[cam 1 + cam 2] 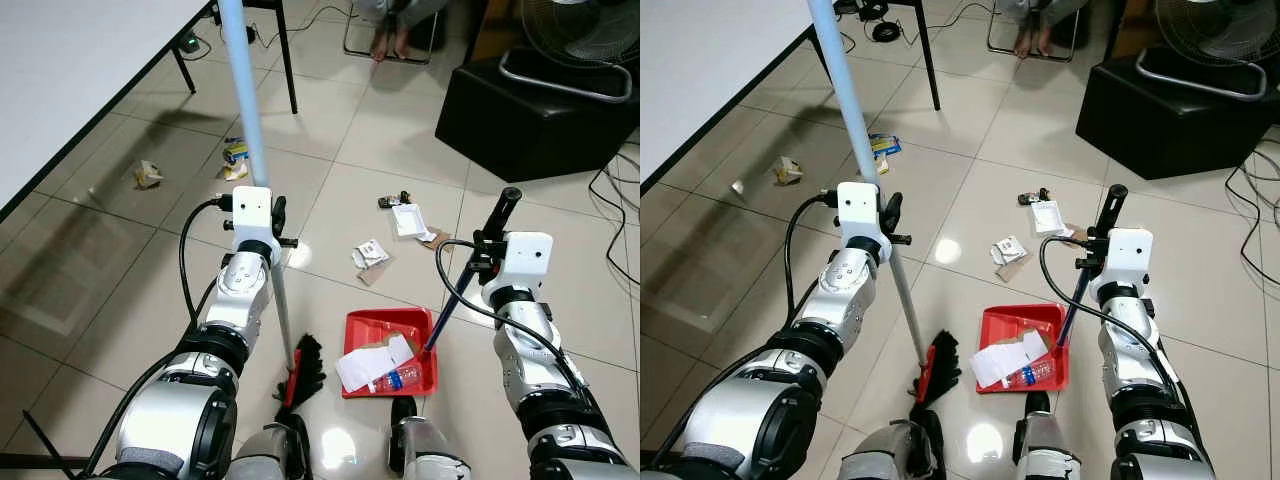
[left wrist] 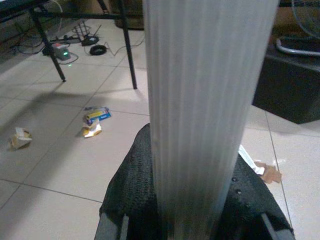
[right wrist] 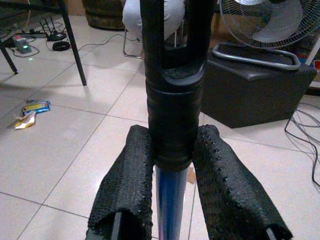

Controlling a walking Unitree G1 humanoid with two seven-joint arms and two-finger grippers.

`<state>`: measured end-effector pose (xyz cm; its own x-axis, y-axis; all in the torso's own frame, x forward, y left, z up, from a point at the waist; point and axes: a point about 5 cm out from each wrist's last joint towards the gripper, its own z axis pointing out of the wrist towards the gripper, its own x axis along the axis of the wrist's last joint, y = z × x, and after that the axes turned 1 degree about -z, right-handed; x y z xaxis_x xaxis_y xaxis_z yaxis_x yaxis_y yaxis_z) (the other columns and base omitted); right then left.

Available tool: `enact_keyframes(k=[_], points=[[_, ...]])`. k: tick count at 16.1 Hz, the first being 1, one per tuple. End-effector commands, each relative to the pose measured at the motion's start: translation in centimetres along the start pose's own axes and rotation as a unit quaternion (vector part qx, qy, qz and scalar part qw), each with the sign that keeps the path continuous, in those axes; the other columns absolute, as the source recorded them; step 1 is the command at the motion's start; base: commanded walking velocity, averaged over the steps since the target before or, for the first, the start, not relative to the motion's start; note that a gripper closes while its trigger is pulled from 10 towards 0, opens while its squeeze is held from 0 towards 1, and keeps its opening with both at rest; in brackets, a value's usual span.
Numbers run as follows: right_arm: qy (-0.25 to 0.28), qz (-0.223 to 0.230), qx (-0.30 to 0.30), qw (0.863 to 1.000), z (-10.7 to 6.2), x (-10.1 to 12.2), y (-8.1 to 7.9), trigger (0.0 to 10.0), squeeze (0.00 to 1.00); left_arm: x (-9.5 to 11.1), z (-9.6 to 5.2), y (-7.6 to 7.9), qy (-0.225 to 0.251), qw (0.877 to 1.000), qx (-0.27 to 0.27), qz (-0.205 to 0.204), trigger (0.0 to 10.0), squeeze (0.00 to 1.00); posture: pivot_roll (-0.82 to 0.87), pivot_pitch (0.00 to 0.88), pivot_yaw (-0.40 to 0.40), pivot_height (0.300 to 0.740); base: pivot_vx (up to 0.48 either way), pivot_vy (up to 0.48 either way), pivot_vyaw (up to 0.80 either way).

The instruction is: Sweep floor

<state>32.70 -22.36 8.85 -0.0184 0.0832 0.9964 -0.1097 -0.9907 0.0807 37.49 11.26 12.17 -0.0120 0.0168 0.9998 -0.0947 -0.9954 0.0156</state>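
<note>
My left gripper (image 1: 276, 222) is shut on the pale blue broom pole (image 1: 245, 100), which leans up past the table edge. The broom's black bristles (image 1: 305, 368) rest on the tiles by my feet, just left of the red dustpan (image 1: 366, 325). White paper (image 1: 368, 362) and a plastic bottle (image 1: 398, 379) lie in the pan. My right gripper (image 1: 490, 245) is shut on the dustpan's black grip, just above the blue part of its handle. In the left wrist view the pole (image 2: 200, 100) sits between the fingers (image 2: 130, 195). Crumpled paper (image 1: 370, 254), a white card (image 1: 408, 220) and wrappers (image 1: 236, 152) lie beyond the pan.
A white table (image 1: 60, 80) with black legs (image 1: 286, 55) stands at the left, with another paper scrap (image 1: 147, 175) below its edge. A black box (image 1: 530, 110) with a fan (image 1: 585, 30) is at the far right, cables (image 1: 615, 195) beside it. A person's feet (image 1: 390, 45) are at the back.
</note>
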Motion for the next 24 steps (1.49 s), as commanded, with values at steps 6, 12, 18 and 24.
enact_keyframes(k=[6, 12, 18, 24], points=[[0.016, 0.004, -0.007, 1.000, -0.14, 0.21, 0.20, 10.0, 0.00, -0.40, -0.11, -0.08, -0.010, 1.000, -0.002, 0.007, 10.0, 0.00, -0.09, 0.240, 0.107, 0.740, 0.266, 0.000, 0.00], [0.014, 0.006, -0.006, 1.000, -0.22, 0.05, 0.08, 10.0, 0.00, -0.32, -0.07, -0.24, -0.010, 1.000, 0.000, 0.009, 10.0, 0.00, -0.09, 0.237, 0.113, 0.740, 0.341, 0.000, 0.00], [0.014, 0.007, -0.005, 1.000, -0.35, -0.09, -0.03, 10.0, 0.00, -0.48, -0.24, -0.16, -0.006, 1.000, -0.002, 0.001, 10.0, 0.00, -0.08, 0.225, 0.114, 0.740, 0.000, 0.000, 0.00], [0.014, 0.008, -0.003, 1.000, -0.43, -0.20, -0.23, 10.0, 0.00, -0.54, -0.28, -0.28, -0.007, 1.000, 0.000, 0.002, 10.0, 0.00, -0.08, 0.220, 0.116, 0.740, 0.000, 0.000, 0.00]])
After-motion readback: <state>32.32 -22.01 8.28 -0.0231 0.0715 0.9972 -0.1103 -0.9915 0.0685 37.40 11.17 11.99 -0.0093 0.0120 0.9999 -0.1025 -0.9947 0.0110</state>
